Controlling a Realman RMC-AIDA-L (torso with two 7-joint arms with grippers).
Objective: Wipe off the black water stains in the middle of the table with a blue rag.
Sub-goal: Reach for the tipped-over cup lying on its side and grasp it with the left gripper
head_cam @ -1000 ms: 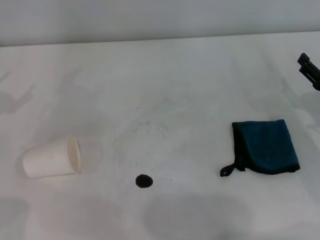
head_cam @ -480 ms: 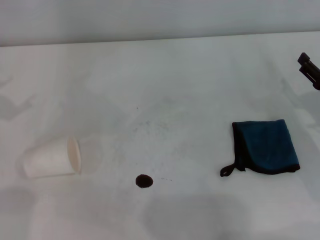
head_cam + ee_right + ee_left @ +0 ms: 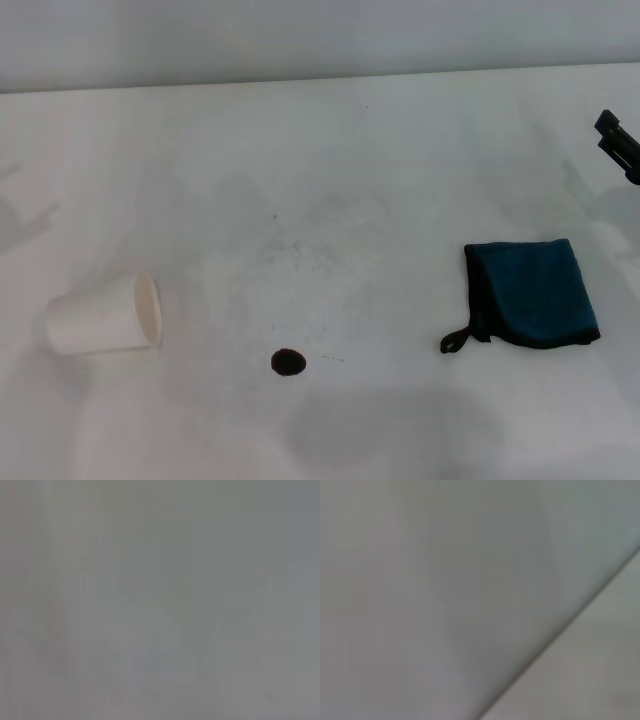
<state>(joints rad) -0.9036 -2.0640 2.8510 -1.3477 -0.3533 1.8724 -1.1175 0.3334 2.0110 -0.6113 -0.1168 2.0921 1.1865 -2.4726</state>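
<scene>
The black water stain (image 3: 288, 362) is one small round blot on the white table (image 3: 330, 150), at the front middle, with faint specks to its right. The blue rag (image 3: 532, 292) lies folded flat at the right, its black loop at the near left corner. My right gripper (image 3: 608, 130) juts in at the right edge, above and beyond the rag and apart from it; two dark fingertips show with a small gap and nothing between them. My left gripper is out of view. Both wrist views show only plain grey surface, crossed by a dark slanting edge in the left one.
A white paper cup (image 3: 104, 315) lies on its side at the front left, its mouth facing the stain. Faint grey smears (image 3: 300, 250) mark the table's middle. The table's far edge (image 3: 320, 78) meets a grey wall.
A faint shadow at the table's left edge has slid farther left and faded. The right gripper, rag, cup and stain have stayed put.
</scene>
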